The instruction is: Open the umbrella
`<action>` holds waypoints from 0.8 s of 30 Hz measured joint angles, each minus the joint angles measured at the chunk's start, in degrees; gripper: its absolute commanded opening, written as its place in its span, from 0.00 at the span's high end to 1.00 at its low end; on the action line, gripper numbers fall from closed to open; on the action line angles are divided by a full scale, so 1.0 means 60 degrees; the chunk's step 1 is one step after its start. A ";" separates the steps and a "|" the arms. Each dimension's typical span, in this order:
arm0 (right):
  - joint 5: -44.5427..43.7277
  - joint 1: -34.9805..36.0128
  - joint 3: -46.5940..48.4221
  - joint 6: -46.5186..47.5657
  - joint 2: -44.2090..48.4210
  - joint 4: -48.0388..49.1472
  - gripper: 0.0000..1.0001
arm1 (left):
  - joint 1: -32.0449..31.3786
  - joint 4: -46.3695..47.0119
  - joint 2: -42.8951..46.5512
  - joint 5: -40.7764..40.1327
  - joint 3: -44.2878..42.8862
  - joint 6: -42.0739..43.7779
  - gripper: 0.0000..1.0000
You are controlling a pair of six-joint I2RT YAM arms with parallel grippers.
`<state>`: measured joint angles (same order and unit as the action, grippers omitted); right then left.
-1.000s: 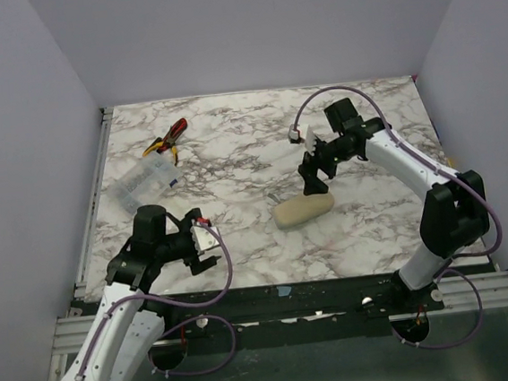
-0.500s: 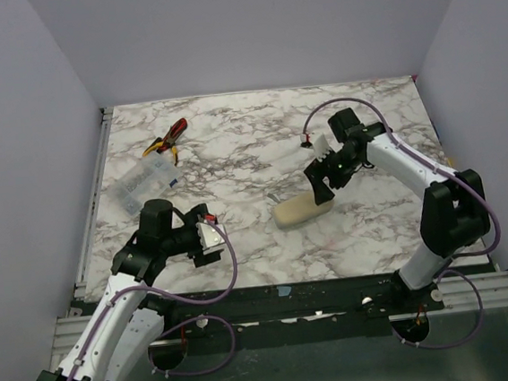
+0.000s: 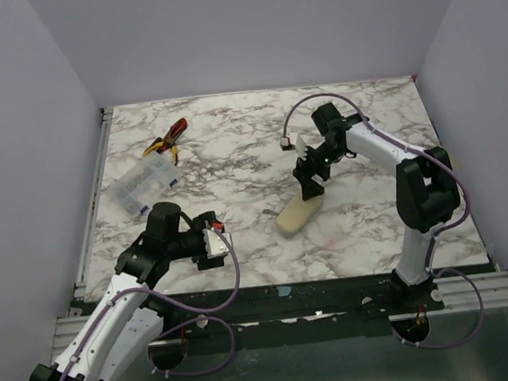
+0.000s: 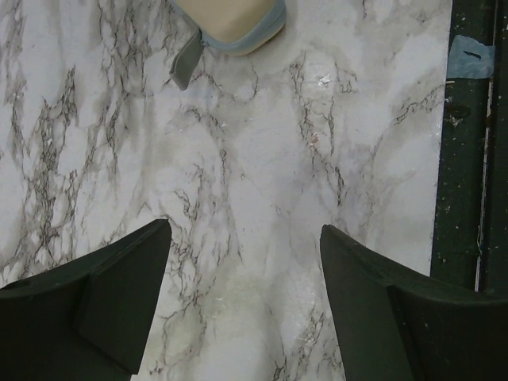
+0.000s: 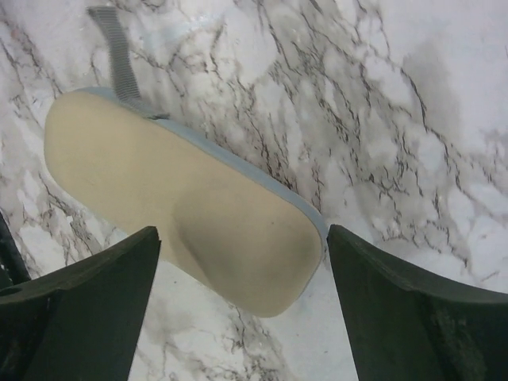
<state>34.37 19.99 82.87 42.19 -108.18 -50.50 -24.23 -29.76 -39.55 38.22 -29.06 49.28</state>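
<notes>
Cream folded umbrella (image 5: 182,206), grey-edged, lies on the marble table (image 3: 233,156) under my right gripper (image 5: 242,234), spread wide, holding nothing. My left gripper (image 4: 246,230) gapes empty too. I can see the umbrella.

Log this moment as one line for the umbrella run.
right end effector: open, over cream umbrella | left end effector: open, over marble table | umbrella: in sight

My right gripper (image 5: 242,234) is black. The umbrella (image 5: 182,198) is cream, edged grey-blue; the table (image 5: 397,119) white marble, grey-veined.
</notes>
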 measured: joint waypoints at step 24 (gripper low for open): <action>0.0765 0.0732 -0.2269 0.9726 0.1446 0.0033 0.11 | -0.2361 0.2524 -0.1800 -0.0062 0.0590 0.0193 0.51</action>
<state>38.96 24.38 69.25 100.55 -99.50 -50.30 -38.39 -14.61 -50.35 37.85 -25.52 50.43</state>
